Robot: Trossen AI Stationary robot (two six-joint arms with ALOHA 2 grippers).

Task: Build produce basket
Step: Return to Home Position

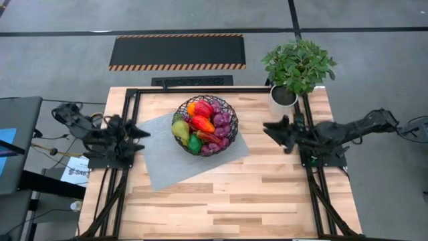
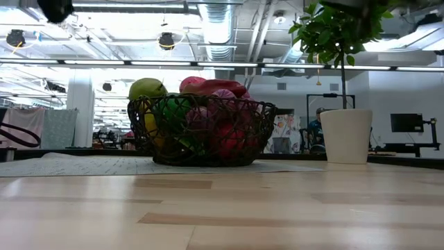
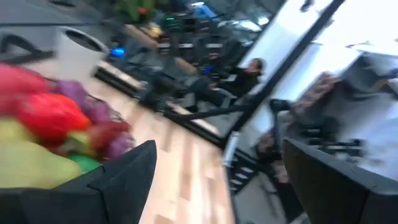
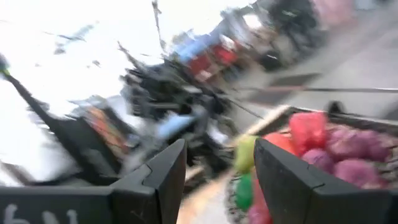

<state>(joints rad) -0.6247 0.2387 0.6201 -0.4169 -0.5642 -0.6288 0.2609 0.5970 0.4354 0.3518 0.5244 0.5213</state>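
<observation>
The left claw hangs over the left side of the bench, its fingers spread wide with nothing between them. The right claw hangs over the right side, its fingers likewise apart and empty. Both point inward, and between them sits the basket on a grey mat, clear of either claw. The right claw looks slightly the nearer, though from above the margin is too fine to be sure. The produce is heaped inside the wire, with a pear against the rim on the left claw's side and none of it loose on the bench. With the basket full, what is left seems a retreat, each arm drawing outward and away from it with nothing in its line. Farther off, at the far right corner, the plant in its white pot stands near the right claw, the one thing that arm should mind.
</observation>
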